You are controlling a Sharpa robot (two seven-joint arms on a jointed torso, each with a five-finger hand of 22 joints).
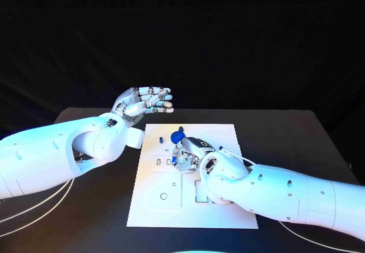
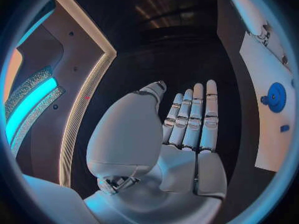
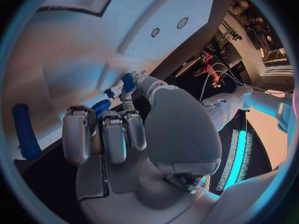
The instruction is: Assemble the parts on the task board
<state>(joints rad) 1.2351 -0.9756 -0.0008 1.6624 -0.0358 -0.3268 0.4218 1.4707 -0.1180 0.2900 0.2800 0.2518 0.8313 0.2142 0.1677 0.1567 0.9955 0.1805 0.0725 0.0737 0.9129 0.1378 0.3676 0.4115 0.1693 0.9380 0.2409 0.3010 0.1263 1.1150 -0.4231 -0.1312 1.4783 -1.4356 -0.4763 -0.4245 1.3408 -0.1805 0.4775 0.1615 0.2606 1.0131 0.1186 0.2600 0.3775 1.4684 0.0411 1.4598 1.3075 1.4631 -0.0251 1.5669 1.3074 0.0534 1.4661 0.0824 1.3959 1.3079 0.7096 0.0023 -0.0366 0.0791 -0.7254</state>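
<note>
Fingers (image 1: 156,100) of the left hand (image 1: 144,103) are extended side by side, thumb apart, grasping nothing; the hand is raised off the black surface (image 1: 289,137), beyond the far left corner of the task board (image 1: 228,211). In the left wrist view the same fingers (image 2: 194,117) stand straight and released, palm bare. The right hand (image 1: 190,155) rests low over the middle of the white task board, its fingers (image 3: 106,134) curled down toward the plate. A small blue part (image 3: 128,82) sits at the thumb tip in the right wrist view; cannot tell whether it is pinched or merely touched. A blue gear (image 1: 177,137) stands on the board just beyond the right hand, toward the far edge; it also shows in the left wrist view (image 2: 276,96). A small blue peg (image 1: 161,139) stands just left of the gear. A blue cylindrical part (image 3: 24,129) lies on the board beside the right-hand fingers.
</note>
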